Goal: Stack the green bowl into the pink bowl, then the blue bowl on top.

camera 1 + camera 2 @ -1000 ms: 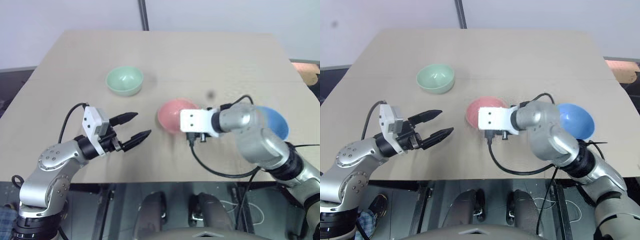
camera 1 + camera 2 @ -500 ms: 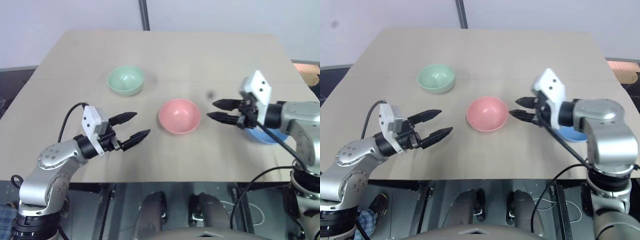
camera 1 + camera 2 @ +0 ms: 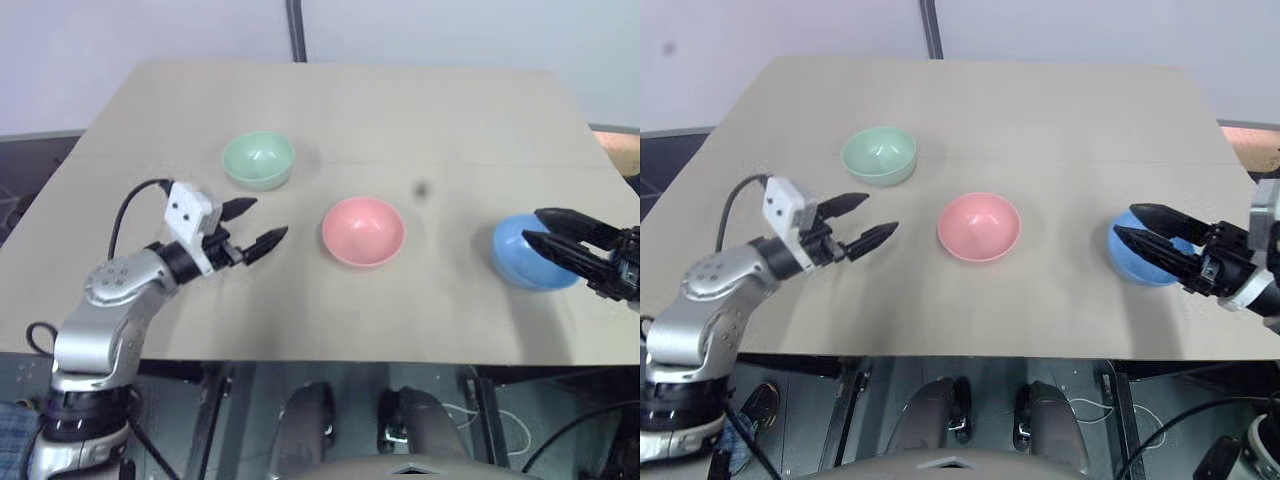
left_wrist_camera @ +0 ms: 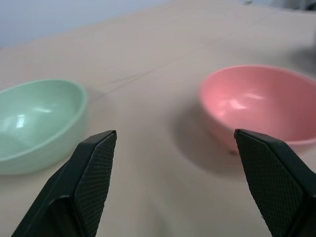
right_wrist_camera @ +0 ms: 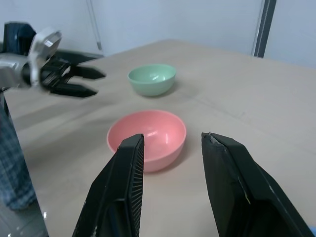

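Note:
Three bowls stand apart on the tan table [image 3: 400,110]. The green bowl [image 3: 258,160] is at the back left, the pink bowl [image 3: 364,231] sits in the middle, and the blue bowl [image 3: 518,254] is on the right. My left gripper [image 3: 262,222] is open and empty, hovering just in front of the green bowl and left of the pink one. In the left wrist view the green bowl [image 4: 34,123] and the pink bowl [image 4: 256,106] lie beyond its fingers [image 4: 94,173]. My right gripper [image 3: 1126,221] is open and empty over the blue bowl, pointing toward the pink bowl [image 5: 148,138].
A small dark spot [image 3: 420,188] marks the lens of my left eye camera. A dark pole [image 3: 297,30] rises behind the far edge. The table's front edge runs just below both arms. An orange-pink object [image 3: 622,150] lies off the table at the right.
My right arm swung from over the pink bowl out to the right and now hangs over the blue bowl. My left gripper moved forward toward the green bowl, still open.

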